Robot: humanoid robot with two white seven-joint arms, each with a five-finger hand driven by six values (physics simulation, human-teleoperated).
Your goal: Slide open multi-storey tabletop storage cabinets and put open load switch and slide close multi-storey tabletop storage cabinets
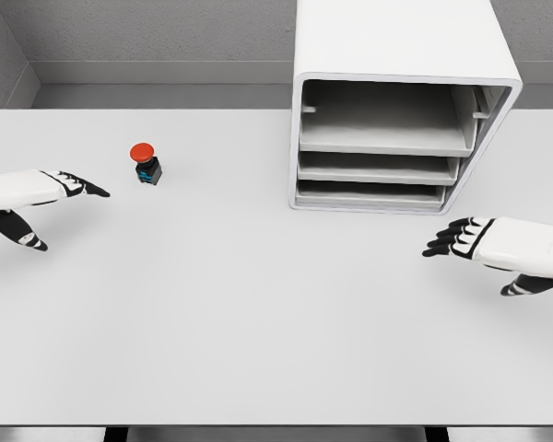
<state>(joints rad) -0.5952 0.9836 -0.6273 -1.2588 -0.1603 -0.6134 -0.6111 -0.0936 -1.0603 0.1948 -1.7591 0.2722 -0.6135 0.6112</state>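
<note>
A small switch with a red round cap and a dark body (146,163) stands on the white table (249,304), left of centre. The white multi-storey cabinet (401,101) sits at the back right, its front facing me with three stacked trays pushed in. My left hand (60,198) hovers at the left edge, fingers spread, pointing toward the switch and a short way from it. Below the cabinet's lower right corner, my right hand (465,244) is open, fingertips pointing left and holding nothing.
A grey wall runs behind the table. The table's front edge lies near the bottom of the view.
</note>
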